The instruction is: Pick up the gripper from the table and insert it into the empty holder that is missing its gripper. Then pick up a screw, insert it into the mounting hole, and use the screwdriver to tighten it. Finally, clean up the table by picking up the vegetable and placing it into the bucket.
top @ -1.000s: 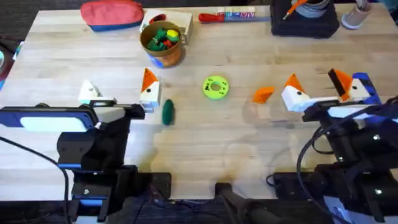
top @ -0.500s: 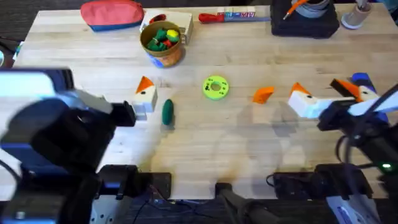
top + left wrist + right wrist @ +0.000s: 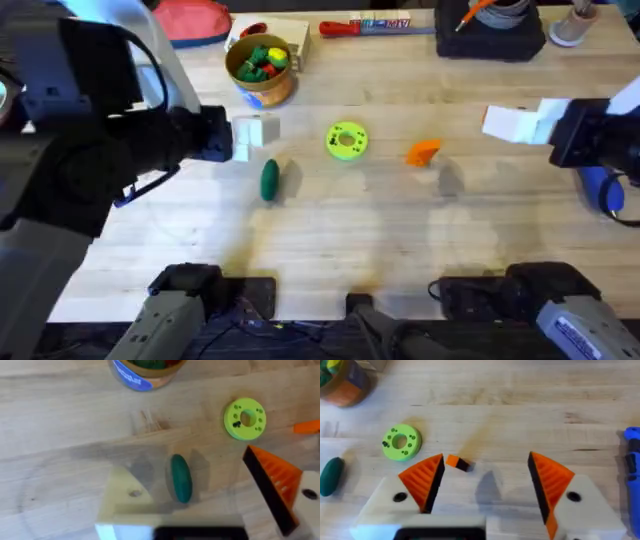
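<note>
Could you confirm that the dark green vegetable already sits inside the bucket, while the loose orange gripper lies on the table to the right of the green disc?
Not quite: the vegetable is not in the bucket; the overhead view shows it lying on the table, nearer the arms' bases than the bucket and left of the green disc. The rest holds: the loose orange gripper lies right of that disc.

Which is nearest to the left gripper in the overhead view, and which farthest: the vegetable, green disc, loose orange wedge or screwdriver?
Measured from the left gripper:
1. Vegetable, just below it toward the table's near edge.
2. Green disc, to its right near the table's middle.
3. Orange wedge, farther right past the disc.
4. Screwdriver, at the far right under the right arm.
</note>
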